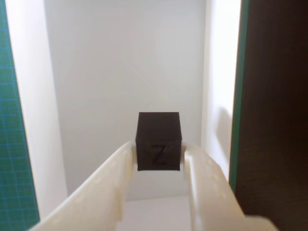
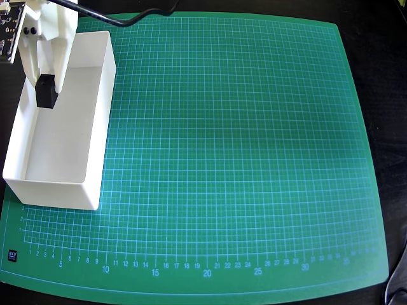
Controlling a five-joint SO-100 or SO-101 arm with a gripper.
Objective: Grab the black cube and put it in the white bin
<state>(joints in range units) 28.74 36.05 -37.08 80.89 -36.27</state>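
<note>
Wrist view: gripper (image 1: 159, 156) fingers clamp the black cube (image 1: 158, 140) at lower centre, the white bin (image 1: 120, 72) floor directly beyond it.

Overhead view: cube (image 2: 46, 90) hangs inside the bin's (image 2: 95, 133) upper-left end, walls clear; release appears due.

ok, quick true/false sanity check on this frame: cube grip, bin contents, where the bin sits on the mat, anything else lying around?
1. The end effector is shut on the black cube. True.
2. The cube is lying loose on the green cutting mat. False: it is held between the fingers over the inside of the white bin.
3. The face of the cube toward the wrist camera bears a Z-like mark. True.
4. In the overhead view the bin sits at the mat's right edge. False: it sits at the left edge.
5. The bin already holds a second cube. False: its visible floor is bare.
</note>
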